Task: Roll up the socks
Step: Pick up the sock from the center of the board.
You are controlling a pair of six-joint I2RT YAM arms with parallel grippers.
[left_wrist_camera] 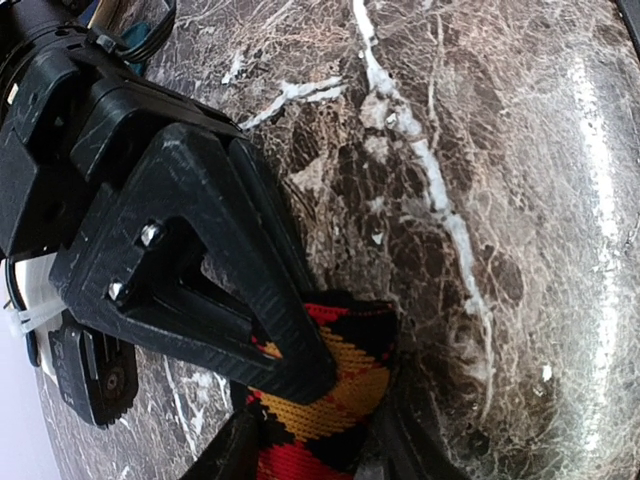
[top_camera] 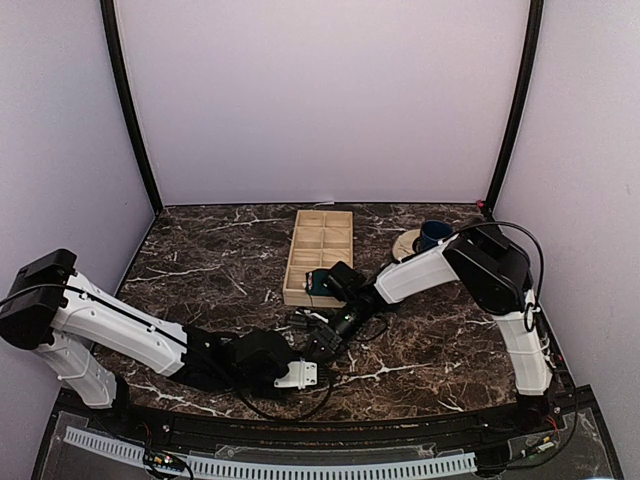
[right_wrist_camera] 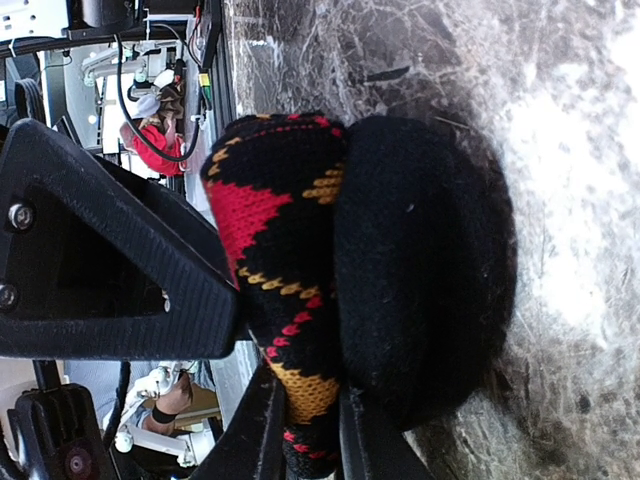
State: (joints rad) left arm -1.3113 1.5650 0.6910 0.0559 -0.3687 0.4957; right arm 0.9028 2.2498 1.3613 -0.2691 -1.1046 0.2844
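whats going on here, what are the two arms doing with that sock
Both arms meet mid-table over one sock. The left gripper is still closing and the right gripper is closed on the black argyle sock, bunched into a thick bundle on the marble table. Something teal, probably the other sock, sits at the near end of the wooden tray.

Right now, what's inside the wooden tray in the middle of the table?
A dark teal sock lies in a near compartment of the wooden tray; the farther compartments show bare wood. The right arm covers the tray's near right corner, so what's there cannot be seen.
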